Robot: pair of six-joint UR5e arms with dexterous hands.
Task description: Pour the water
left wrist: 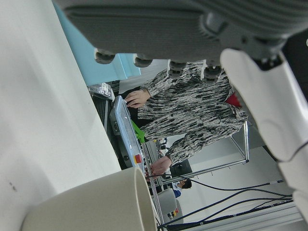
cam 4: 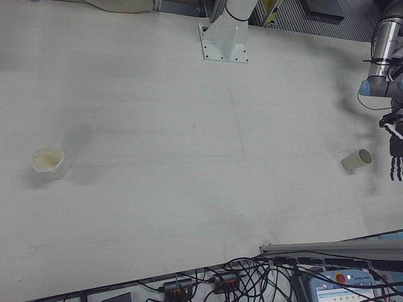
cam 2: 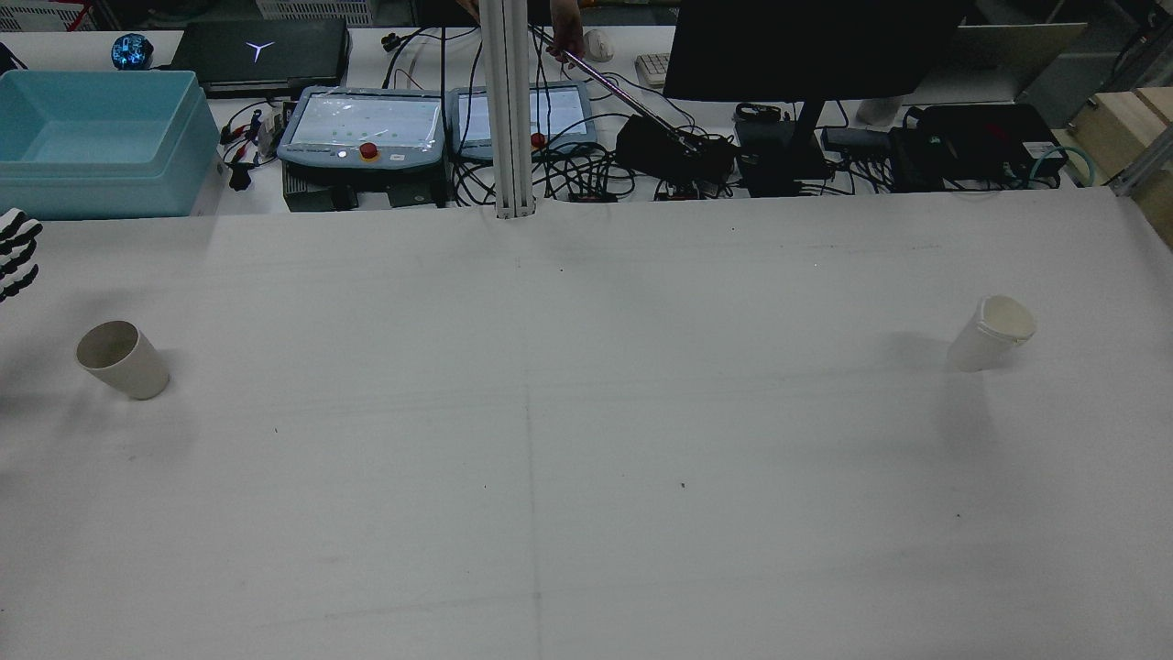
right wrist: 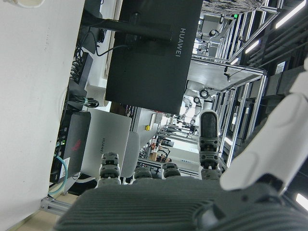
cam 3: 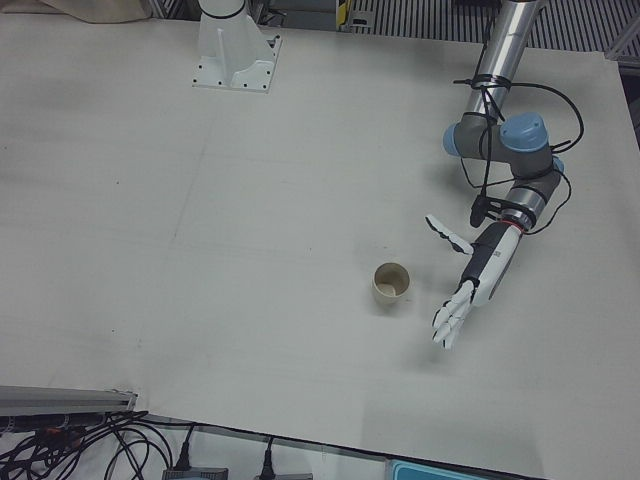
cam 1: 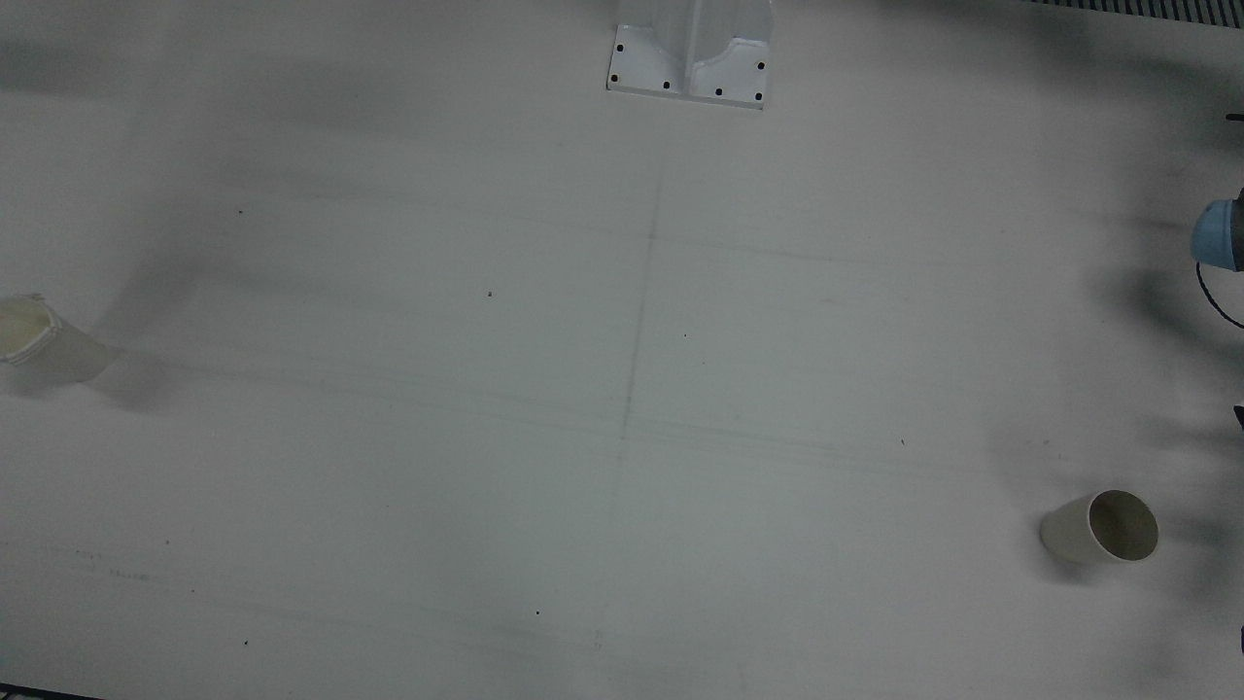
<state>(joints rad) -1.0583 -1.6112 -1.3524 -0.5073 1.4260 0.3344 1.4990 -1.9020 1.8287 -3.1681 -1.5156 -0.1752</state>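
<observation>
Standing upright and well apart on the table [cam 2: 586, 513], the tan cup [cam 2: 122, 358] near the empty, spread-fingered left hand [cam 3: 470, 283] and the white cup [cam 2: 992, 333] far right are ungrasped, the right hand [right wrist: 202, 202] apparently empty, pouring not yet begun.

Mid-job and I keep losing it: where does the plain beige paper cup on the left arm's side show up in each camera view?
Front view: beige paper cup, lower right.
Rear view: far left.
Left-front view: centre, beside the open left hand.
Right-front view: right edge.
Left hand view: bottom, rim and side.
Right hand view: not in it.
Shared landmark: white bolted pedestal base, also and.
</observation>
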